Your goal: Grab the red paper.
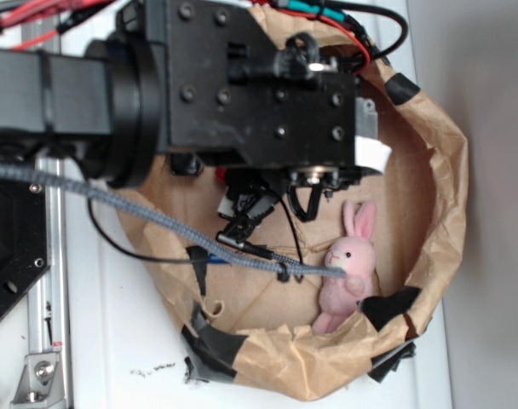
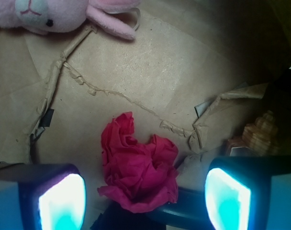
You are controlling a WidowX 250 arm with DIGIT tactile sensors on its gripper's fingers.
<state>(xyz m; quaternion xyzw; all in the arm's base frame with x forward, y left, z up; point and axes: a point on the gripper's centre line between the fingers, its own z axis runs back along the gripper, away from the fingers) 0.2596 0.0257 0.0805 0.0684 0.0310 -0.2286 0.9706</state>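
In the wrist view the two fingers [image 2: 61,199] of the hand [image 2: 144,200] stand wide apart at the bottom of the picture, one at the left and one at the right, and their inner pads glow light blue. Between them lies the red paper [image 2: 138,167], a wrinkled wad that rests on the brown paper floor. The wad sits in the gap between the fingers and reaches a little beyond their tips; it does not touch either finger as far as I can see. Its lower edge lies against a dark object.

Behind the wad, the brown paper [image 2: 150,62] is creased, and a torn ridge runs across it from the upper left to the right. At the right side a small shell [image 2: 261,134] with brown stripes lies in the shadow, near a raised fold of the paper. A piece of black tape [image 2: 46,117] shows at the left. At the far top left lies the pink rabbit [image 2: 64,14], well apart from the wad.

In the exterior view the black arm [image 1: 233,81] hangs over a round nest of brown paper [image 1: 446,170] that stands on the white surface [image 1: 123,332], with black tape along its rim. The arm hides the hand and the wad in this view. The rabbit [image 1: 348,264] lies inside the nest near the lower right wall. A grey braided cable [image 1: 114,204] runs from the left toward the rabbit. Red wires [image 1: 37,25] lie at the top left.
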